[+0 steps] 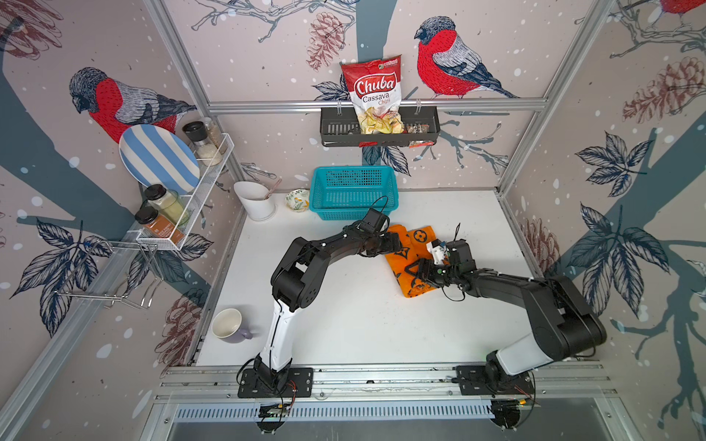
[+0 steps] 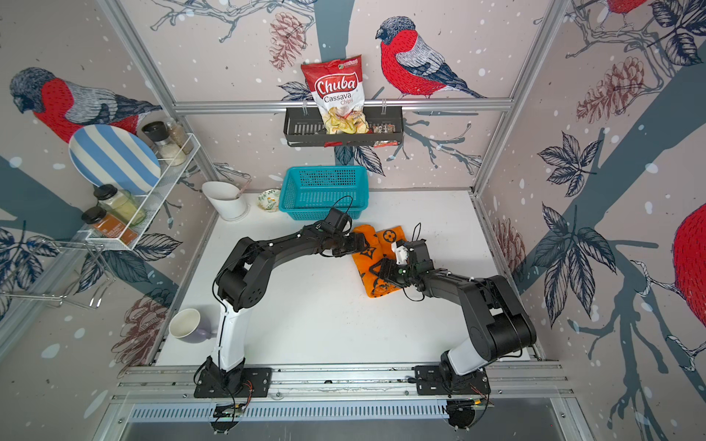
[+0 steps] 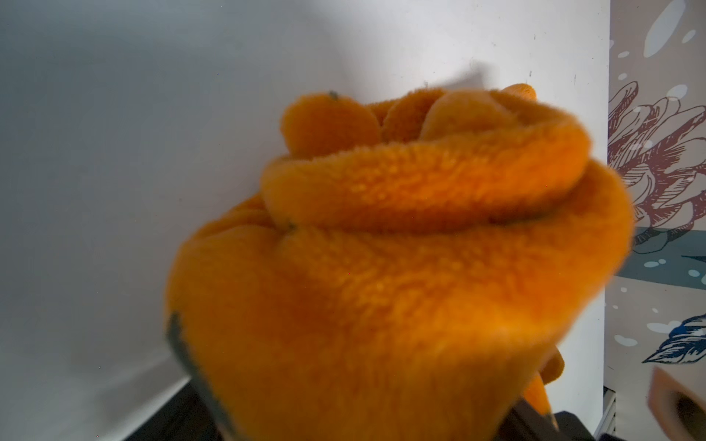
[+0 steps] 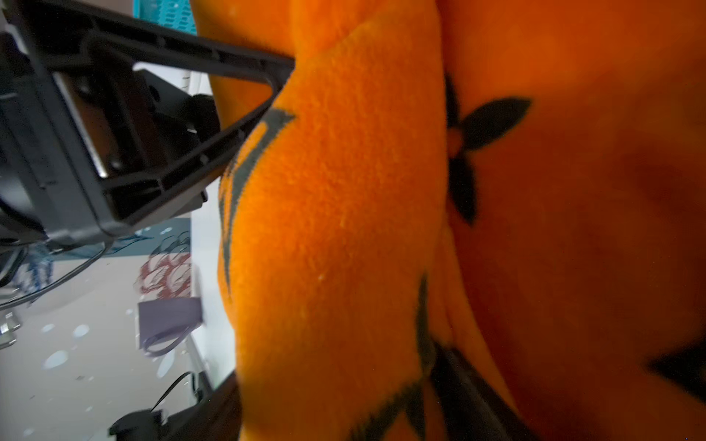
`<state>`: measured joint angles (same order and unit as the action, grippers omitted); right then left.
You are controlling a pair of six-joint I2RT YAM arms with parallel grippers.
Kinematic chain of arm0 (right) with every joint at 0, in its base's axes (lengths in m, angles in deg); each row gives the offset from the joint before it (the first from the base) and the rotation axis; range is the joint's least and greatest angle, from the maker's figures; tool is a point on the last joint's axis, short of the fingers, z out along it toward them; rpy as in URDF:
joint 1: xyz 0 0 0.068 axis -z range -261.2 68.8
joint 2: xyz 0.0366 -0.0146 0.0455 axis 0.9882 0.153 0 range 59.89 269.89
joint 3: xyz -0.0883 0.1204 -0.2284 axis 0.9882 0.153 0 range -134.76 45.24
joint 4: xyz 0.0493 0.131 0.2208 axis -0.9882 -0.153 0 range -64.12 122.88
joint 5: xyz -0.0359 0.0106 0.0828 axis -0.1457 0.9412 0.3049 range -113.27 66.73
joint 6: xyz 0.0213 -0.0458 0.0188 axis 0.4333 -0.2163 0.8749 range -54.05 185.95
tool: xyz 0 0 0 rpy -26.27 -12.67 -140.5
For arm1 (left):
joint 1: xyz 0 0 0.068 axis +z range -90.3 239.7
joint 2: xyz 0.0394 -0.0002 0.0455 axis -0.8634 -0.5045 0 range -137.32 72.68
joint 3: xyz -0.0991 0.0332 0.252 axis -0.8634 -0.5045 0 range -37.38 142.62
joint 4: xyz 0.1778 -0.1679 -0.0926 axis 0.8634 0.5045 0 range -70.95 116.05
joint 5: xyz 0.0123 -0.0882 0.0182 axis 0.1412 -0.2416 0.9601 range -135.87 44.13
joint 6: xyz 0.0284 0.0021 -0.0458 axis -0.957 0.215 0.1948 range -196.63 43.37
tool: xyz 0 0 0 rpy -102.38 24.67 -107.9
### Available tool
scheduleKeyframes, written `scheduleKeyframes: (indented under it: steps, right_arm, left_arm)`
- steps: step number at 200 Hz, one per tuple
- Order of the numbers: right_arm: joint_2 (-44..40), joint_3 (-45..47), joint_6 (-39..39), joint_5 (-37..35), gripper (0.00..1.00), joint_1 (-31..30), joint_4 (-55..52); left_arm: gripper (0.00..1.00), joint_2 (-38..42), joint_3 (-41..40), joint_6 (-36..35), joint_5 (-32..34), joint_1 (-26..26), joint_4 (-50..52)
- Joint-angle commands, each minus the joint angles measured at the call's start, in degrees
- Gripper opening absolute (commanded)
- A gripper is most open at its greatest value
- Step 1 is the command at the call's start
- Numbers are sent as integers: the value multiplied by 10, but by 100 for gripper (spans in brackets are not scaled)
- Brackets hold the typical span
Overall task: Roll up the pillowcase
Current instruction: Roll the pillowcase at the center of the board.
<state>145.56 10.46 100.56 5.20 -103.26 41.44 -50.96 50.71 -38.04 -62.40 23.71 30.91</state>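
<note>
The pillowcase is lying on the white table just in front of the teal basket, on the side nearer the arms' bases. It is sitting there as a loose, thick roll. In both top views its long axis is running away from the basket toward the robot. The far end is pointing at the basket's right front corner, and the near end is leaning a little to the robot's right. A flap bearing a circled-flower motif is spreading out beside the roll at the end close to the basket. The left gripper is meeting the roll at that basket end — the left wrist view is showing the coiled layers of the pillowcase end-on, filling the space between jaws that are standing wide apart. Whether they are pressing the fabric I cannot tell. The right gripper is resting on the roll farther from the basket, about midway along it. Its jaws are looking parted, with a ridge of the pillowcase between them, though that wrist view is blurred. Above and behind the basket a red-and-white bag is standing in a black wall rack — its print is reading "Chuba Cassava Chips".
</note>
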Motion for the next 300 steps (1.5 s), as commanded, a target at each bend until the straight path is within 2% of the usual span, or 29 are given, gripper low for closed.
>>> scheduleKeyframes:
  steps: [1, 27, 43, 64, 88, 121, 138, 154, 162, 171, 175, 204, 227, 251, 279, 300]
  right_arm:
    - [-48, -13, -38, -181, 100, -34, -120]
    - [-108, -35, -40, -410, 100, -116, -191]
    - [-127, -52, -55, -522, 100, -183, -209]
    - [-121, -69, -97, -581, 100, -259, -197]
    - [-68, -93, -134, -621, 100, -326, -194]
    - [23, -114, -152, -656, 100, -373, -197]
    - [60, -120, -141, -656, 100, -375, -203]
    - [87, -126, -128, -650, 88, -371, -213]
    - [97, -128, -125, -647, 71, -369, -217]
    - [107, -131, -119, -646, 43, -370, -222]
    - [111, -132, -116, -646, 35, -370, -225]
    - [117, -142, -99, -628, 0, -382, -228]
    - [103, -152, -77, -570, 0, -396, -215]
    - [66, -138, -46, -470, 0, -386, -161]
    - [13, -85, -12, -360, 0, -328, -91]
    - [-31, -28, 20, -268, 0, -255, -43]
  left_arm:
    - [86, -6, -1, -4, 3, -5, 29]
    - [86, -7, -2, -4, 1, -5, 27]
    - [86, -7, -1, -4, -2, -5, 26]
    - [86, -8, 1, -5, -1, -6, 28]
    - [86, -8, 3, -5, -1, -5, 29]
    - [86, -7, 2, -7, -1, -5, 32]
    - [86, -5, -1, -7, 0, -5, 31]
    - [86, -3, -3, -8, 2, -5, 31]
    - [86, -3, -3, -7, 2, -5, 31]
    - [86, -1, -4, -8, 3, -5, 31]
    - [86, -1, -5, -9, 3, -5, 32]
    - [87, 17, 2, -18, 7, -1, 50]
    - [90, 56, -2, -34, 28, 8, 70]
    - [93, 99, -18, -44, 35, 25, 74]
    - [93, 130, -42, -48, 35, 39, 74]
    - [93, 134, -55, -48, 34, 40, 67]
